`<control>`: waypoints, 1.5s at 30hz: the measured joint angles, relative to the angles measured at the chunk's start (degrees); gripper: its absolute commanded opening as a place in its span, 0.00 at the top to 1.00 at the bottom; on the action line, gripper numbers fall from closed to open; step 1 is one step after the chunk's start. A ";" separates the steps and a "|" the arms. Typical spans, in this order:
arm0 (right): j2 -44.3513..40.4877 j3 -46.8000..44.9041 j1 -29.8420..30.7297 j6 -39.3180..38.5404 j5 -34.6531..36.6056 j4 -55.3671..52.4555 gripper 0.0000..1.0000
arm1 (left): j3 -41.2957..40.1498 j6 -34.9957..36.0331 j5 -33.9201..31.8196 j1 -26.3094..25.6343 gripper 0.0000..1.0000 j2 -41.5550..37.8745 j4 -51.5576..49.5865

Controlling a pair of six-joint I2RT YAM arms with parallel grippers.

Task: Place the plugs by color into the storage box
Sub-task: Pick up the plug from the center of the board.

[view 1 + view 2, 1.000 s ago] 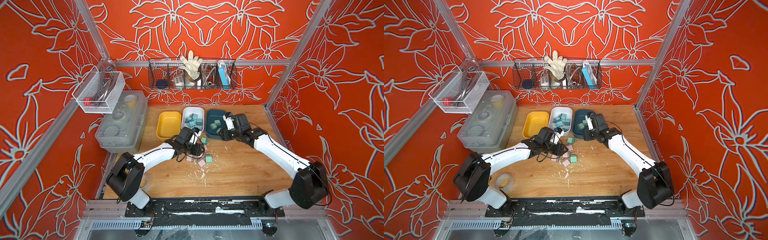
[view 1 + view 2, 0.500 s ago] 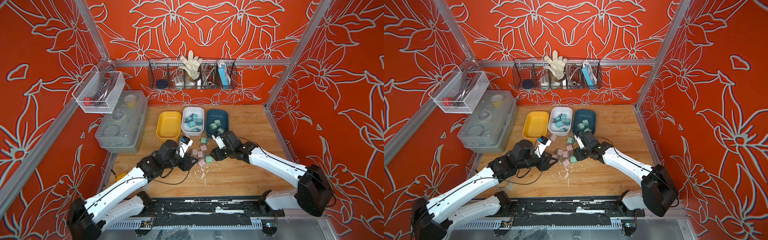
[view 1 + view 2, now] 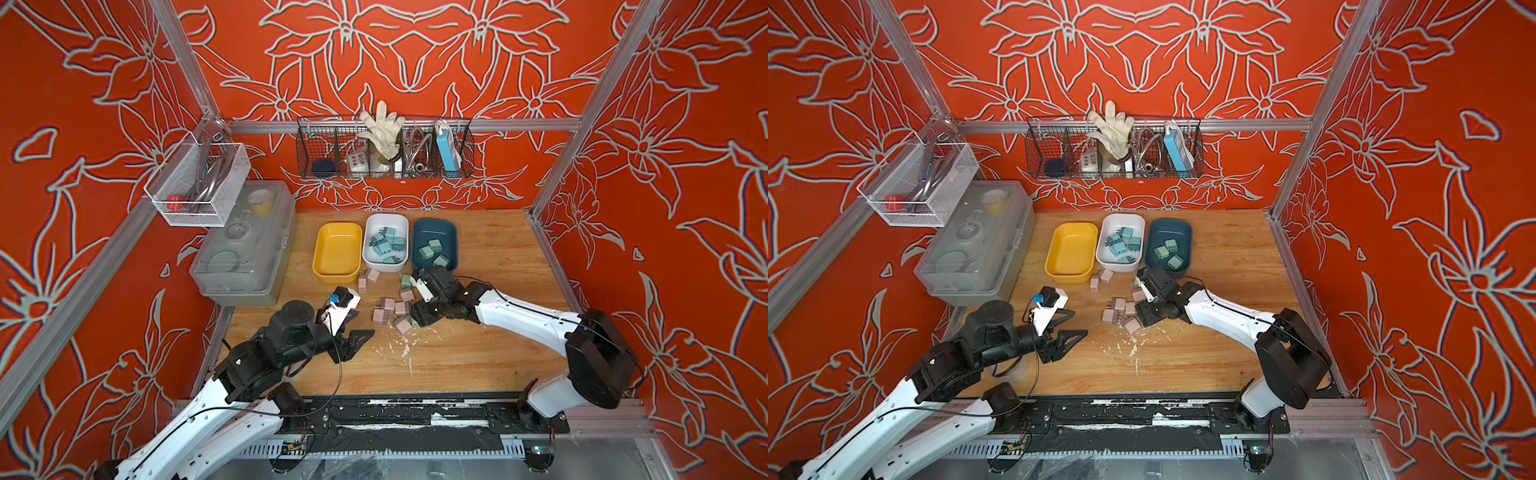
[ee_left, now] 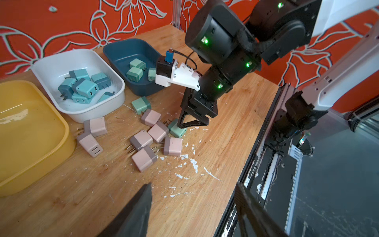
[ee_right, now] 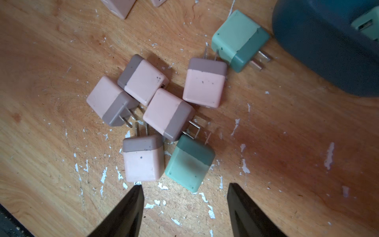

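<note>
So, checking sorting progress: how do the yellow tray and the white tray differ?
The yellow tray is empty; the white tray holds several light blue plugs. The yellow tray ends the row; the white tray sits mid-row, beside the dark blue tray. Both are open, rounded rectangles on the table.

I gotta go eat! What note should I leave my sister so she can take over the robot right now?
Left gripper: open, empty, hovering over the wooden table.
Right gripper: open, low over a mint green cube plug, not gripping it.
Done: light blue cube plugs lie in the white plastic tray; three mint green plugs lie in the dark blue plastic tray.
Left: seven pale pink cube plugs and a second loose mint green plug on the table. The yellow plastic tray is empty, probably meant for pink.
</note>
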 measured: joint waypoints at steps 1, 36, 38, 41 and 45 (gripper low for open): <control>0.57 0.22 0.07 0.17 0.00 0.00 0.30 | -0.61 0.70 0.81 -0.02 0.34 0.11 -0.59; 16.15 7.65 2.56 1.01 7.41 -5.09 0.32 | -8.92 4.55 11.82 0.46 0.32 3.17 -0.52; 16.26 7.78 2.58 1.01 7.34 -5.18 0.34 | -8.92 4.61 11.67 0.52 0.32 3.15 -0.44; 16.26 7.78 2.67 1.01 7.45 -5.14 0.43 | -8.92 4.63 11.47 0.55 0.32 3.17 -0.31; 16.13 7.78 2.95 0.39 8.20 -5.14 0.53 | -8.92 4.61 10.84 0.61 0.32 3.45 -0.28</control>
